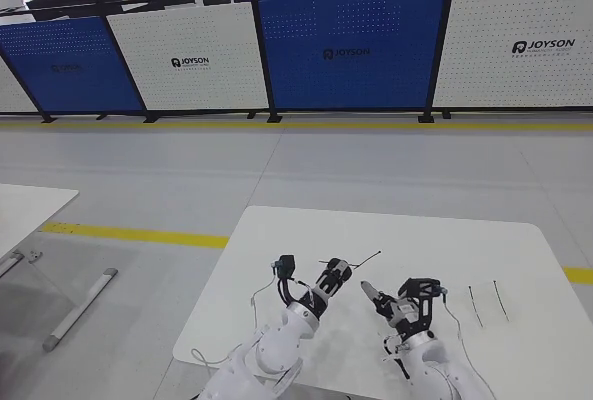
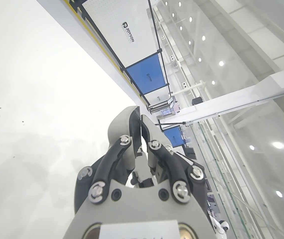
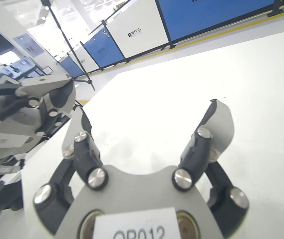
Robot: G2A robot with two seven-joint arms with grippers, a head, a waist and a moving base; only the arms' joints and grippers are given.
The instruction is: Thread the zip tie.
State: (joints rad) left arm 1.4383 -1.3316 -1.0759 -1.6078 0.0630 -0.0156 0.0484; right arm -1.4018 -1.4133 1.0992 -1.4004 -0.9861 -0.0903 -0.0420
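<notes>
L gripper (image 2: 140, 115) clamps zip tie (image 3: 67, 40), R gripper (image 3: 148, 106) agape — spare ties (image 1: 500, 300) near

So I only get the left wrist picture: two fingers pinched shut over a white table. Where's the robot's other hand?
Observer: The right gripper hangs close beside the left gripper, above the table, its fingers wide open and empty.
Operator: Is the left one pinching something? I see just a thin black line.
Observer: Yes, a zip tie. The right wrist picture shows its long strap sticking far out past the fingers.
Operator: Are there any more?
Observer: Two spare ties lie flat on the table, out to the robot's right.
</notes>
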